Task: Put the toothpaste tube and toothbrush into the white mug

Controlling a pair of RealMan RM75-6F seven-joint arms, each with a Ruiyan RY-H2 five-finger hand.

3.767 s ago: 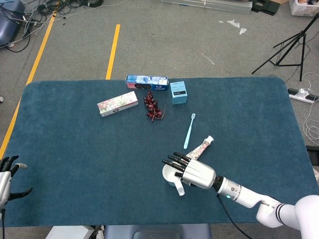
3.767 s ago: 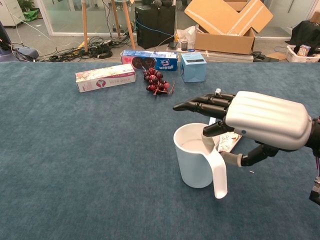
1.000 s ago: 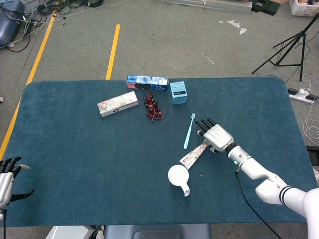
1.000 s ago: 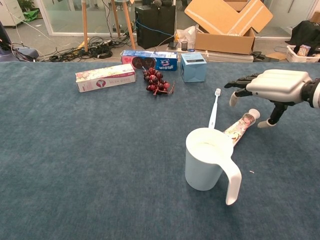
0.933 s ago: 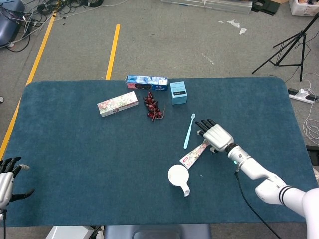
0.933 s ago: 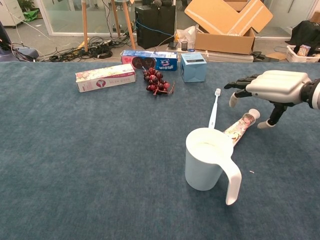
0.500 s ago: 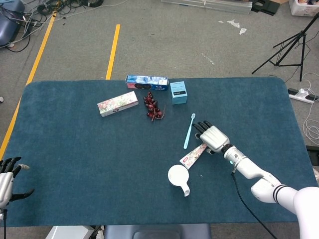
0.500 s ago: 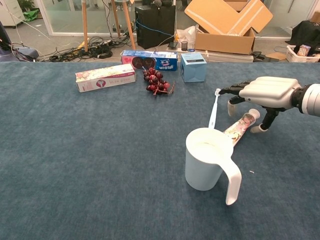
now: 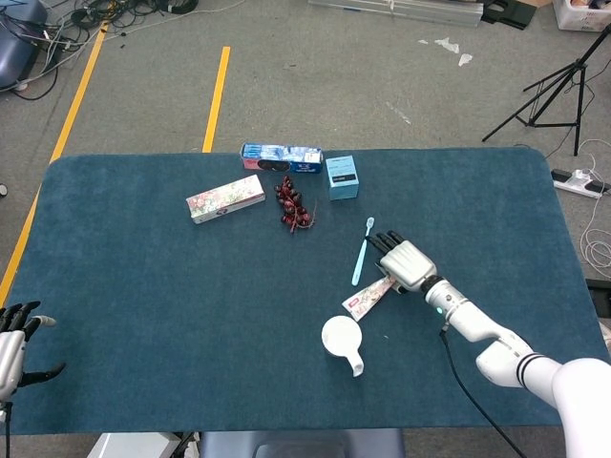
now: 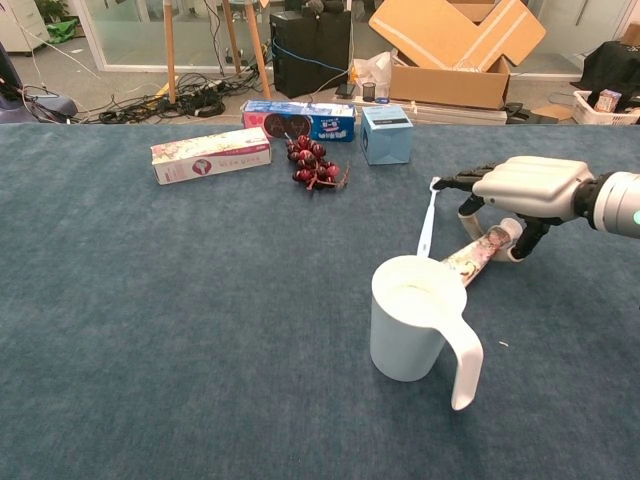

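Far left, the left hand idles with fingers spread, empty. The white mug stands near, toothbrush behind. The right hand, fingers apart, straddles the toothpaste tube; next it must close and lift.

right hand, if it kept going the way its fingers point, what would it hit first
Probably the toothbrush: the right hand points its fingers at the brush's head, though depth leaves the height unclear.
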